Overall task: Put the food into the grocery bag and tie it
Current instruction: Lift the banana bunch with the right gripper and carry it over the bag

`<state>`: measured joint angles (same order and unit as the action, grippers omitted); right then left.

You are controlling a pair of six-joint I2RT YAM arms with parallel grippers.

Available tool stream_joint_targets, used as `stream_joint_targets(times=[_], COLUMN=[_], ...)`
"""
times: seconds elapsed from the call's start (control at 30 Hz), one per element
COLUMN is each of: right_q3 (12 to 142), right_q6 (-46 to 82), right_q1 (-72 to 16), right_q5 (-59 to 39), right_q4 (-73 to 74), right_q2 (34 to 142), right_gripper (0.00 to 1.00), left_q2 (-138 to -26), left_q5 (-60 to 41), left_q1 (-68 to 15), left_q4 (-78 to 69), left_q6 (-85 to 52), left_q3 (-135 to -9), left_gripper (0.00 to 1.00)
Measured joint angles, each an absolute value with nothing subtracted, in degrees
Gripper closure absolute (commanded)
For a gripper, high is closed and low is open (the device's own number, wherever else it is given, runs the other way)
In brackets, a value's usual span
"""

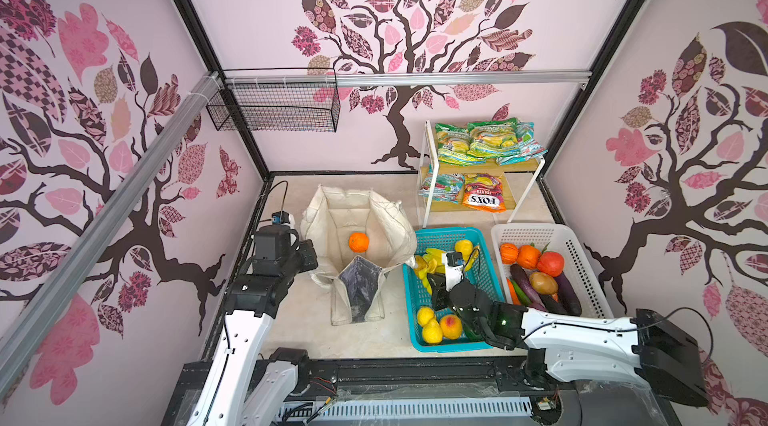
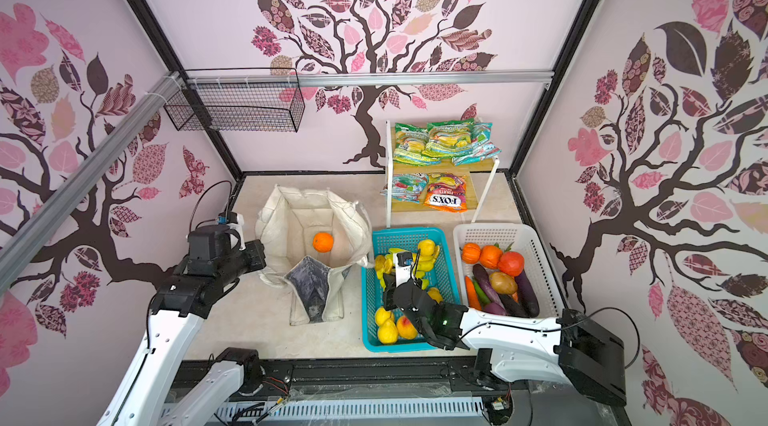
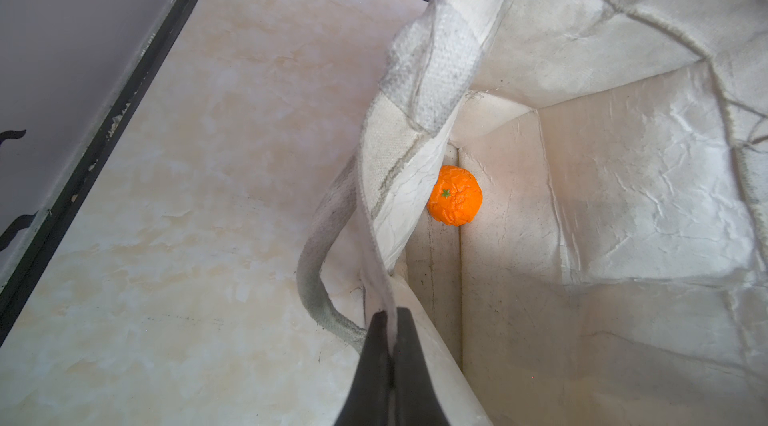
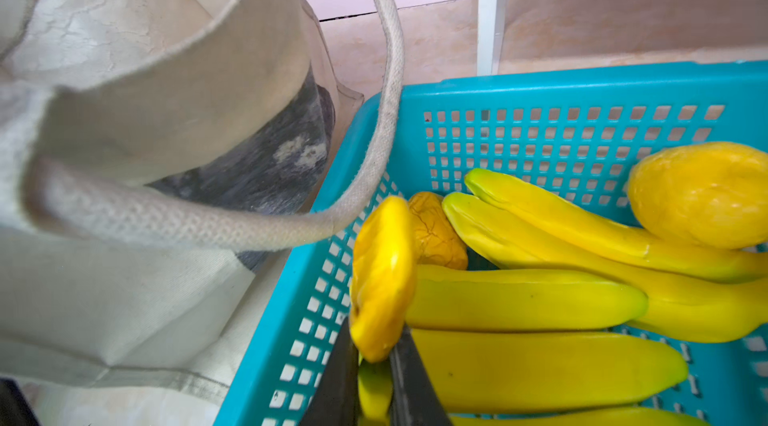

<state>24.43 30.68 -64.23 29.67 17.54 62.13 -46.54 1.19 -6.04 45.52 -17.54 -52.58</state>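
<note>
The grocery bag [image 1: 388, 216] stands open on the table, an orange [image 1: 358, 242] lying on its floor. My left gripper [image 1: 309, 255] is at the bag's left rim; in the left wrist view this gripper [image 3: 388, 315] is shut on the cream rim fabric beside a strap handle [image 3: 316, 278]. My right gripper [image 1: 434, 280] reaches into the teal basket [image 1: 446, 232]. In the right wrist view it [image 4: 376, 355] is closing on the yellow stem end of the banana bunch [image 4: 540, 299]. FOX'S snack packets [image 1: 486, 141] lie on a small shelf behind.
A white basket [image 1: 530, 230] at the right holds vegetables: orange and red round ones, purple aubergines, a brown potato. The teal basket also holds lemons and a peach [image 1: 451, 326]. A black wire basket [image 1: 274, 108] hangs on the back wall. One bag strap [image 4: 386, 112] droops over the teal basket's rim.
</note>
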Motion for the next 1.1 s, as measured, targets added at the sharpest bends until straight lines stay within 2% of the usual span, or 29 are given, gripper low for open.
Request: stream_joint_targets(times=[0.43,0.7,0.83,1.1], right_q3=[24.45,33.95,43.55,64.60], right_q6=[29.19,23.99,18.28,10.85], right_q1=[-64.23,-64.23,-64.20,-64.23], right_q5=[23.79,24.32,23.31,13.87], right_q4=[11.49,0.69,-3.18,-7.97], right_q2=[44.47,41.74,45.25,64.66], right_gripper=[0.91,0.91,0.91,0.92], left_q2=[-46.57,-46.54,-46.61,-45.91], left_q5=[1.28,1.87,1.85,0.80], left_q1=[-6.04,-6.04,-6.04,-6.04], left_q4=[45.54,45.54,45.54,45.54], left_q6=[-17.54,-17.54,-17.52,-17.50], left_q3=[-52.58,-52.58,-52.58,-52.58], left_gripper=[1.00,1.00,1.00,1.00])
